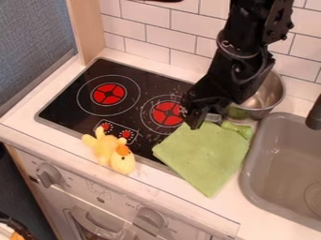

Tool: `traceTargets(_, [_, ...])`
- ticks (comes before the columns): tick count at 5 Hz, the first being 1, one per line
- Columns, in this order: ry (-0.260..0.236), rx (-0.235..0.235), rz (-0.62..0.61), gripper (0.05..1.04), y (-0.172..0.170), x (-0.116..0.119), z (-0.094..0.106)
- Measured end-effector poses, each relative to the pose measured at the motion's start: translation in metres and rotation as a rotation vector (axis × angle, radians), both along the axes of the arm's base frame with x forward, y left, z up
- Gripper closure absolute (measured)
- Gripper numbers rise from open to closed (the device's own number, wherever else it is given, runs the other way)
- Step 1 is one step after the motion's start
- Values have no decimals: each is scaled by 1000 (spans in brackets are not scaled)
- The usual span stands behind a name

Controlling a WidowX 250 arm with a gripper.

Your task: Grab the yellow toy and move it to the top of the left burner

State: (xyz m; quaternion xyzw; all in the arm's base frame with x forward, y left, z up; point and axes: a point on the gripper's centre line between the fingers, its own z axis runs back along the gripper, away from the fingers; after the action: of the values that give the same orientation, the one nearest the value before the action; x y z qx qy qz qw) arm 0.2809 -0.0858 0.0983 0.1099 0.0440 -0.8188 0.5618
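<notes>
My gripper (pixel 201 108) hangs over the right side of the stove, by the right burner (pixel 167 114) and just above the green cloth's upper corner. The yellow plush toy (pixel 104 149), with an orange beak, lies at the stove's front edge, partly on the counter and close to the control knobs. It is down and to the left of my gripper, well apart from it. The left burner (pixel 109 94), red within a thin white ring, is bare, behind the toy.
A green cloth (pixel 207 157) covers the stove's right front corner and the counter. Behind it are a green toy item (pixel 238 129) and a metal bowl (pixel 266 96), partly hidden by the arm. A grey sink (pixel 285 164) is at the right, tiled wall (pixel 147 16) behind.
</notes>
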Motion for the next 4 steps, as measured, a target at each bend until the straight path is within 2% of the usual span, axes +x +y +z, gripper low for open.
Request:
traceTargets(1, [34,17,-5,84,2,-4,-10])
traceTargets(2, [69,42,9,84,27,-16,-15])
traceTargets(3, [99,40,59,84,59,-22,-23])
traceTargets(4, [143,69,91,84,77,-23,-26])
